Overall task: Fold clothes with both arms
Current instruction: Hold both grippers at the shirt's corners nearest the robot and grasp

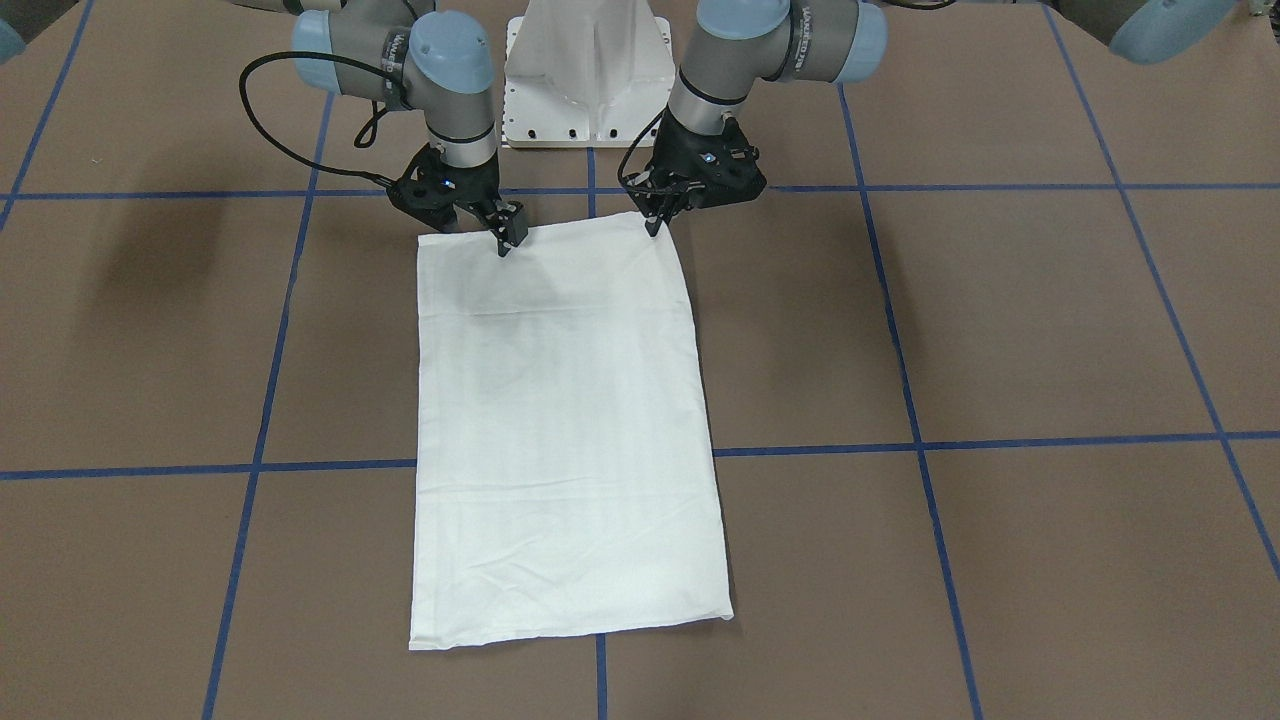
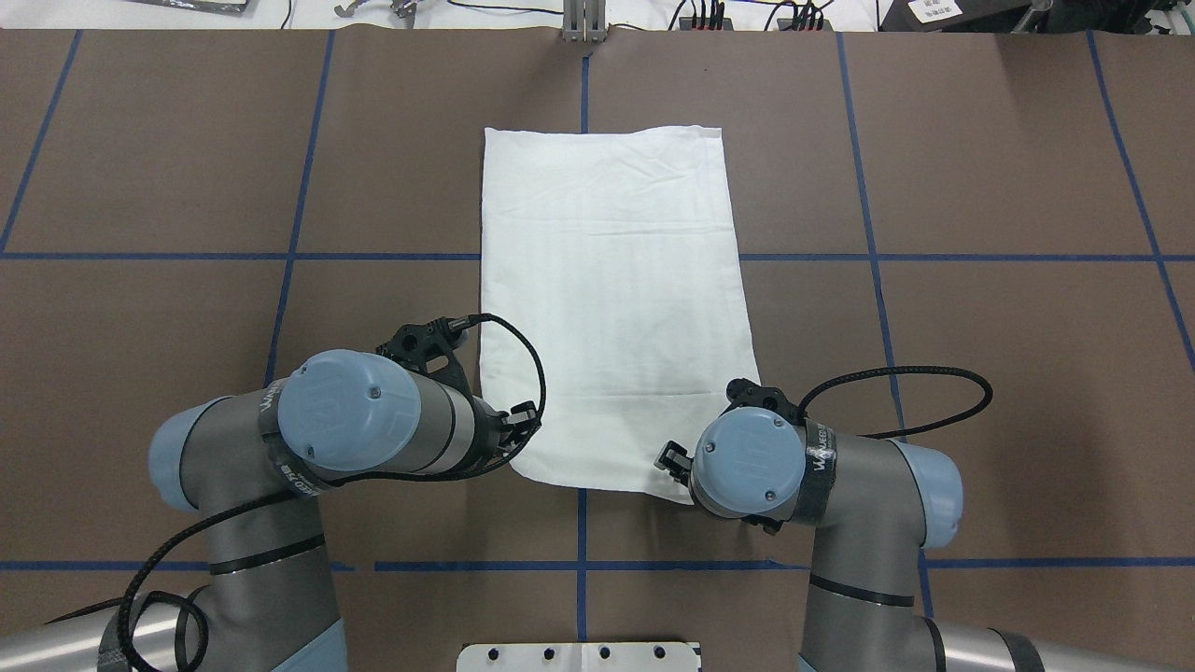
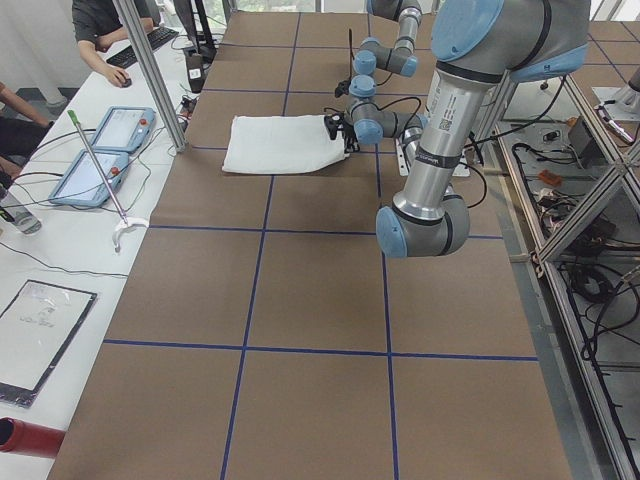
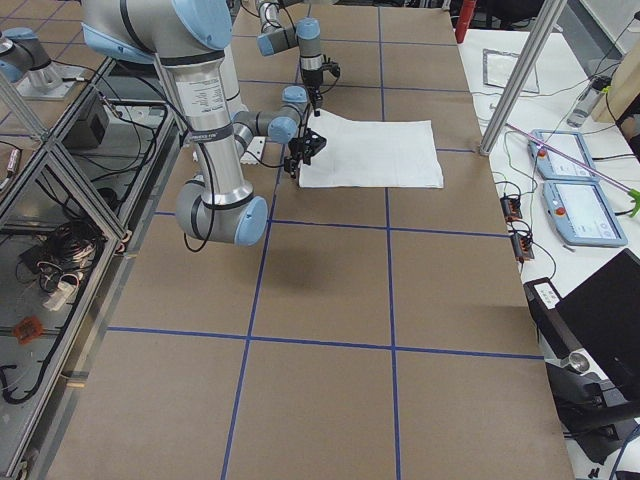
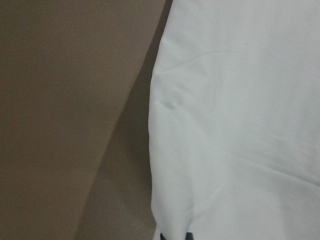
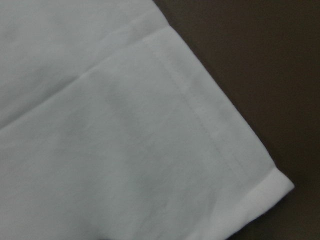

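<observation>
The white cloth is lying flat in the middle of the bench (image 1: 1000, 330), spread out unfolded as a plain rectangle, so the folding is likely remaining. The left claw (image 1: 653, 225) is seemingly pinching closed on one robot-side corner. The right claw (image 1: 505, 240) is touching that same edge near the other corner, its jaws open.

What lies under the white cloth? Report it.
Only the brown table cover shows around the cloth; blue tape lines run in beneath it. Their crossing is hidden.
</observation>
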Tool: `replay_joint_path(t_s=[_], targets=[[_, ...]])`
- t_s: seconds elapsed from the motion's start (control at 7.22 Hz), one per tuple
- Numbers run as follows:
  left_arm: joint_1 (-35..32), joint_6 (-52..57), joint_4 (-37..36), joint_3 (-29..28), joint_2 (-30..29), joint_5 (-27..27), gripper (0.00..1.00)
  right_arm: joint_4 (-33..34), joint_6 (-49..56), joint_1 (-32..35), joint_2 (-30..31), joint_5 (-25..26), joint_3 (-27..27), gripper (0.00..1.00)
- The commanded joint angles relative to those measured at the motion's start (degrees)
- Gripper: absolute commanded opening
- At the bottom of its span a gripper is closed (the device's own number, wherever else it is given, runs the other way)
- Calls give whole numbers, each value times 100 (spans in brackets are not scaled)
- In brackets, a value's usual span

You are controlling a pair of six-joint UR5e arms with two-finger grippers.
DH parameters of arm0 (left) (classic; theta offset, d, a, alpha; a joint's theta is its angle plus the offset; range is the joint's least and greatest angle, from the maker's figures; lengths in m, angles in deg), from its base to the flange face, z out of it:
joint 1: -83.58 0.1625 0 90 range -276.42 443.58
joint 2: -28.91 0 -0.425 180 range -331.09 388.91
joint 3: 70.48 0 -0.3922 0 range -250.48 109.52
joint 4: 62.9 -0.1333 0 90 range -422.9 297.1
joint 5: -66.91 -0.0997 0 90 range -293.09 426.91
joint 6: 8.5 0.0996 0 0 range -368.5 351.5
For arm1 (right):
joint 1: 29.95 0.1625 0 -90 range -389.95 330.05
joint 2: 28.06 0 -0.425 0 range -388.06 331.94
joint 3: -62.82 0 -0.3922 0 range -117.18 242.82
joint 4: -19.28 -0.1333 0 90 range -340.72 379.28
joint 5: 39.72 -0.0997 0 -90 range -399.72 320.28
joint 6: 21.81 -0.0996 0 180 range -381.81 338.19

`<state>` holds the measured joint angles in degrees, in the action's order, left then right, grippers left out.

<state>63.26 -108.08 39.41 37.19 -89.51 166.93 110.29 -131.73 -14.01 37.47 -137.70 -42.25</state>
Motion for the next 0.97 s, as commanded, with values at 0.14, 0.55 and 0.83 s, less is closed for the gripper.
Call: replay_joint_path(t_s=[0.14, 0.55, 0.83], targets=[[2, -9, 0, 0, 3, 0, 0, 22, 5, 58, -22, -19, -31, 68], [2, -9, 0, 0, 12, 0, 0, 31, 5, 102, -40, -45, -83, 46], [2, -9, 9, -9, 12, 0, 0, 49, -3, 120, -40, -46, -154, 32]])
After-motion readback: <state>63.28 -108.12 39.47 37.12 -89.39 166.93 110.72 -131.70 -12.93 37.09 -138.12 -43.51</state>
